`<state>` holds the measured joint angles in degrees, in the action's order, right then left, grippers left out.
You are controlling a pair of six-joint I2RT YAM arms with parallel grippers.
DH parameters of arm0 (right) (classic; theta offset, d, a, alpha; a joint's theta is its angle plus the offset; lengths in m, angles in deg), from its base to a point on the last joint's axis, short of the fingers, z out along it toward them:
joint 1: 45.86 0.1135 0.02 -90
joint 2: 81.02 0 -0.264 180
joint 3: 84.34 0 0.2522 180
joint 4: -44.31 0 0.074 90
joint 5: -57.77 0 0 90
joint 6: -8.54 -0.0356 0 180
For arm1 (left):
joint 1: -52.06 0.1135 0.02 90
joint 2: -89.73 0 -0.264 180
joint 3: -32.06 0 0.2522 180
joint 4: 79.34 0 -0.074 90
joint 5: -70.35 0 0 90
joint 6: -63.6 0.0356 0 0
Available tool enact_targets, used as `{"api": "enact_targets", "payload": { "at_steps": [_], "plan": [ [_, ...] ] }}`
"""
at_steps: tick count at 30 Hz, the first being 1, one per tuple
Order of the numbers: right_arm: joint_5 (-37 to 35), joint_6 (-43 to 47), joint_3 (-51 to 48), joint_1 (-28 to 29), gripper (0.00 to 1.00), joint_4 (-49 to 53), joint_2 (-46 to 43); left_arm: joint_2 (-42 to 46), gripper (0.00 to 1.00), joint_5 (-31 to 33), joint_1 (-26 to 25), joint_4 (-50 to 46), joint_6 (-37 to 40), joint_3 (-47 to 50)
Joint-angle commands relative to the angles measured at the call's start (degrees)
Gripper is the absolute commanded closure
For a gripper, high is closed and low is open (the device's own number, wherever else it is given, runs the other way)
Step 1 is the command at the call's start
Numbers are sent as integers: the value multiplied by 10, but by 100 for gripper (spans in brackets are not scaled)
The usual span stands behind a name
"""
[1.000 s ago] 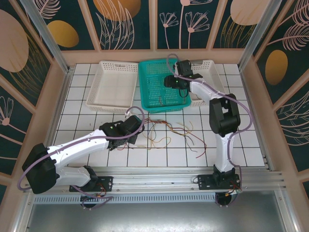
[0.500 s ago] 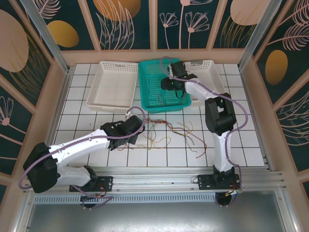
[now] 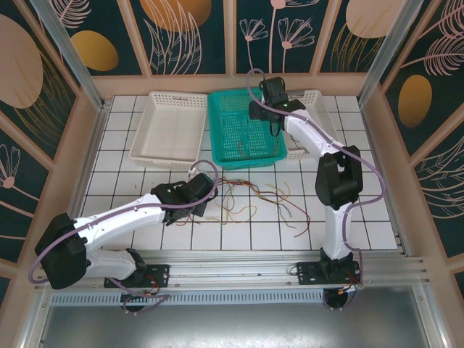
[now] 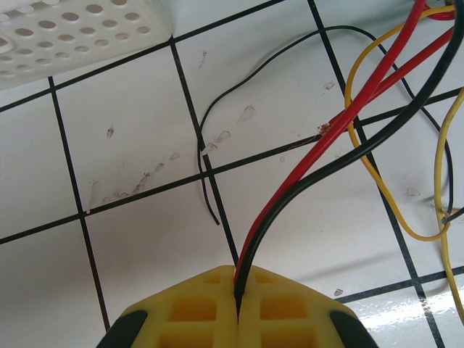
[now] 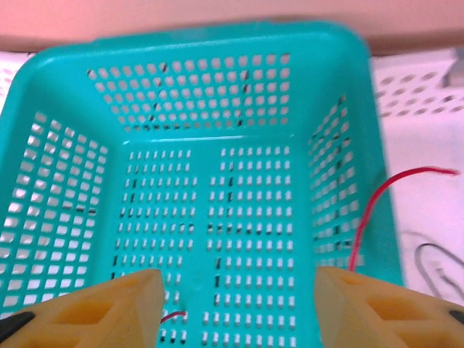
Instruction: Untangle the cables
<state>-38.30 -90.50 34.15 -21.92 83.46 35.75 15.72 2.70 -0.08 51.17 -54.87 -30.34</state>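
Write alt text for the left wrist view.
Yellow fingers pinch a red cable and a black cable that run up and right across a white tiled table. A yellow cable loops at right; a white basket corner sits top left.

Tiled table (image 3: 116,159): white basket (image 3: 170,127), teal basket (image 3: 232,116), another white basket (image 3: 322,105) (back row); cables (image 3: 243,197) mid-table.

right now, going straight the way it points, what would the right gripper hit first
Probably the floor of the teal basket, dead ahead between its open fingers; depth is hard to judge.

No legible text or labels.
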Motion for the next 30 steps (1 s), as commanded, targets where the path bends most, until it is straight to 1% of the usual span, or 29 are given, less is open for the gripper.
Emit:
{"api": "enact_targets", "payload": {
  "at_steps": [1, 6, 10, 17, 25, 30],
  "plan": [
    [-57, 7, 12, -4, 43, 81, 20, -3, 100, 3, -3, 6, 9, 5],
    [-66, -9, -18, -2, 43, 98, 22, -2, 100, 3, -3, 5, 9, 4],
    [-47, -14, -48, -2, 43, 87, 19, -2, 100, 3, -3, 5, 9, 4],
    [-36, -12, -61, 9, 43, 83, 44, -2, 100, 4, -3, 5, 9, 4],
    [-25, -21, -40, 16, 43, 94, 86, -4, 100, 4, -3, 5, 9, 4],
    [-35, -19, -23, 32, 43, 103, 113, -2, 100, 3, -3, 5, 9, 4]
  ]
}}
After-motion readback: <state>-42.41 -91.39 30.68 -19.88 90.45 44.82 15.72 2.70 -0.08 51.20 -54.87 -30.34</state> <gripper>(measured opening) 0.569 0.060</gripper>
